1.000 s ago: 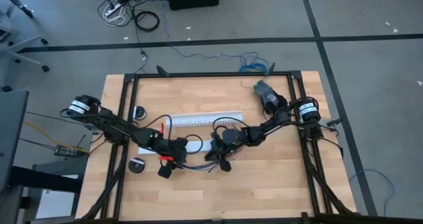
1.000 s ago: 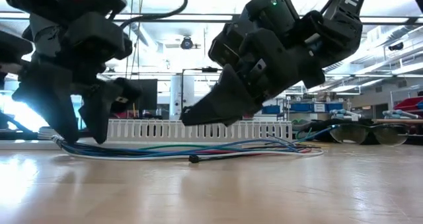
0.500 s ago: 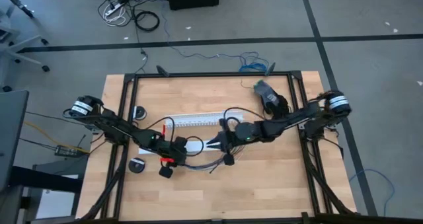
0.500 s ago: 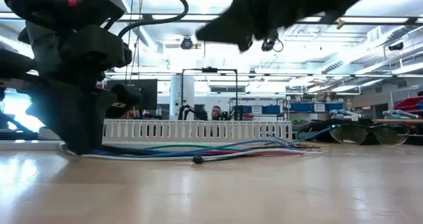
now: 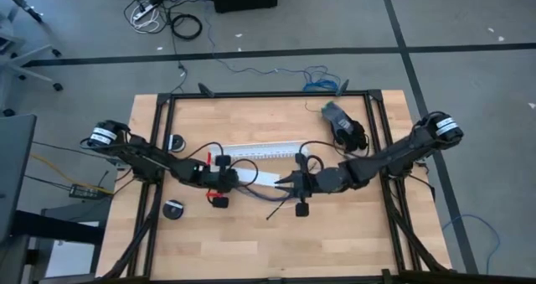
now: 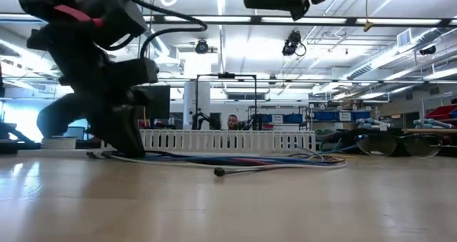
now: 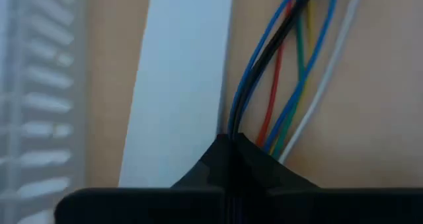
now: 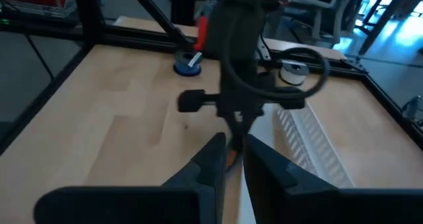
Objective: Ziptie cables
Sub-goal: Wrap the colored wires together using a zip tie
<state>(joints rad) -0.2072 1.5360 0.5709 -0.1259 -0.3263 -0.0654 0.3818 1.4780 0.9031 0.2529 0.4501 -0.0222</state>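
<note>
The right gripper (image 5: 289, 183) has lifted off the table. The left gripper (image 7: 228, 141) has pinched the cables (image 7: 291, 59). Right fingers (image 8: 211, 154) stand slightly parted, empty.

A bunch of thin cables (image 7: 285, 72) in blue, red, green, grey and black is lying flat along the table, running side by side. One end is sitting pinched in the closed left pincer (image 7: 231, 145). The ziptie cannot be made out.

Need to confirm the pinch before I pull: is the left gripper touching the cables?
Touching. In the left wrist view, the left gripper is shut, its fingertips closed on the cables, which run straight into the tips.
</note>
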